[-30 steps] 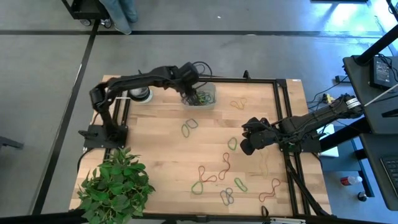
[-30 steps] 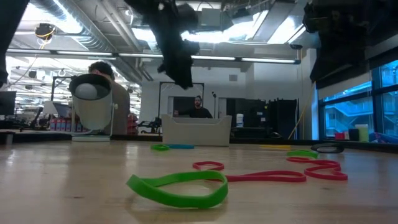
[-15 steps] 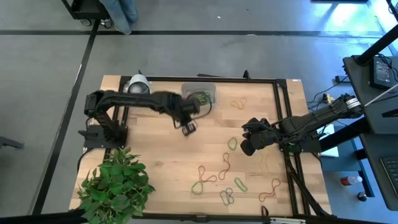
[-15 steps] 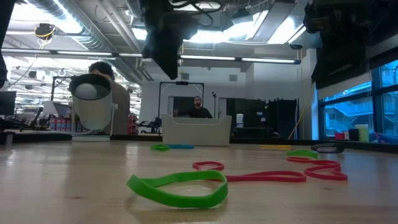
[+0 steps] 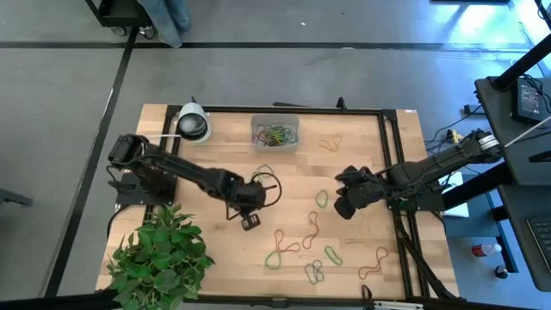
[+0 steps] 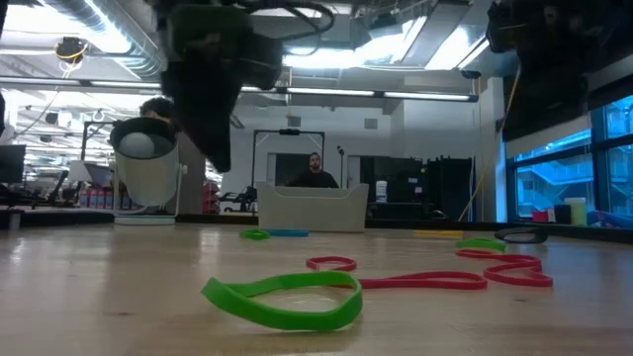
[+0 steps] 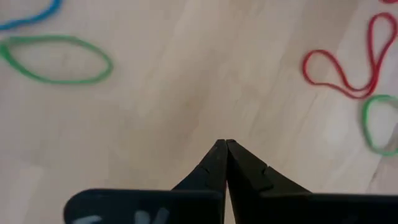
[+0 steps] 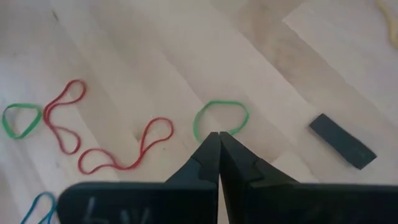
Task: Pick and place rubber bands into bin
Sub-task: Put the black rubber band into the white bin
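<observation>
We found the left gripper [image 5: 250, 221] with its fingers [image 7: 239, 167] pressed tip to tip, nothing between them, held above bare wood near the middle of the table [image 5: 215, 155]. In its wrist view a green band [image 7: 57, 59] and a red looped band [image 7: 348, 62] lay on the boards ahead of the tips, apart from them and untouched. The right gripper [image 5: 342, 205] waited at the right of the table, also pinched together and empty, with a green loop [image 8: 221, 118] lying on the wood just beyond its tips.

The bin [image 5: 275, 133] stood at the far edge of the table, well apart from the left gripper, with a tangle of bands [image 5: 276, 135] inside it. More rubber bands [image 5: 297, 245] were scattered over the near right part of the table, between and below the two grippers; from the low view a green one [image 6: 284, 300] lay closest to the camera.

A second before, the left gripper had been at the bin with its fingers spread; since then we saw it swing away toward the near side and close. The right arm had not moved.
</observation>
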